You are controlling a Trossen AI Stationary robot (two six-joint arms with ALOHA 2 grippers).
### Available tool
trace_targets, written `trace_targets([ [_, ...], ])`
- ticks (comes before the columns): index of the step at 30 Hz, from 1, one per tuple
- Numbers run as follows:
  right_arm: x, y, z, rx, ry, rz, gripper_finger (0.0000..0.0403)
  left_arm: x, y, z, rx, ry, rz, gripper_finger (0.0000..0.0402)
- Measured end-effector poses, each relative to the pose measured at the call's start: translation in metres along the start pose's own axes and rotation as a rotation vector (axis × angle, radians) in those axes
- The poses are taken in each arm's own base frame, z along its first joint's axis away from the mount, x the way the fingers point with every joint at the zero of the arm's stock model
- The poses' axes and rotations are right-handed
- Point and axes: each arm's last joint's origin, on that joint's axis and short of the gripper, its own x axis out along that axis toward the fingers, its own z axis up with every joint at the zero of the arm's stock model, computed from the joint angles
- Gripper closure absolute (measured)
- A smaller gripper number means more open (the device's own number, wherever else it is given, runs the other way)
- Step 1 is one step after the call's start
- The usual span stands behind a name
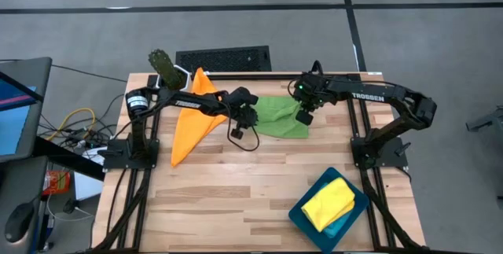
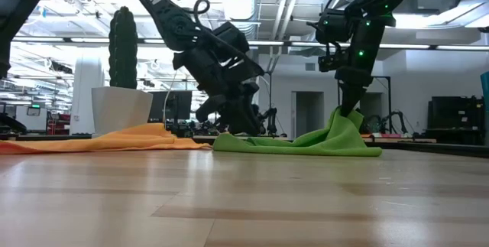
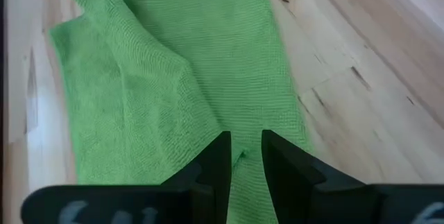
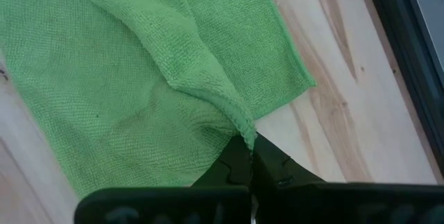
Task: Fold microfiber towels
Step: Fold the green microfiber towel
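The green towel (image 1: 281, 118) lies spread on the far middle of the desk (image 1: 251, 199), between the two arms, and it is the cloth being folded. Its right corner is lifted into a small peak, because the right fingers (image 4: 244, 156) are pressed together on that corner, pinching the hem; the rest of the cloth hangs down from the pinch and trails flat across the wood. At the towel's left edge the left fingers (image 3: 244, 158) are narrowed to a slim gap with green cloth between them, so they seem to be about to nip that edge, probably so that both ends can be carried over together for the fold. The left arm reaches in from the left of the desk, its wrist bent down so the fingers meet the cloth low, close to the wood. The right arm stretches in from the right, elbow high, forearm dropping almost straight down onto the raised corner. To the left of the green towel the orange towel (image 1: 192, 120) lies unfolded and slanted, partly under the left arm, waiting its turn. At the near right a yellow towel (image 1: 328, 203) rests folded on the dark teal tray (image 1: 302, 216), with a strip of light blue showing under its near edge, which suggests finished cloths are stacked there.
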Motion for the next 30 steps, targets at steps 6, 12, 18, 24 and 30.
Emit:
trace_targets([
  [6, 0.000, 0.000, 0.001, 0.000, -0.011, -0.002, 0.0391, -0.001, 0.002, -0.002, -0.011, -0.011, -0.010, 0.0328],
  [12, 0.000, 0.000, 0.001, 0.000, -0.013, -0.002, 0.0391, -0.001, 0.002, -0.002, -0.041, -0.031, -0.026, 0.0328],
  [18, 0.000, 0.000, 0.002, -0.002, -0.015, -0.001, 0.0391, 0.022, 0.011, 0.000, -0.103, 0.020, -0.047, 0.0328],
  [24, 0.000, 0.002, 0.002, -0.009, -0.017, 0.002, 0.0391, 0.023, 0.023, 0.010, -0.147, 0.059, -0.079, 0.0328],
  [30, 0.000, 0.003, 0.002, -0.016, -0.020, 0.001, 0.0391, 0.020, 0.019, 0.000, -0.160, 0.140, -0.133, 0.0328],
])
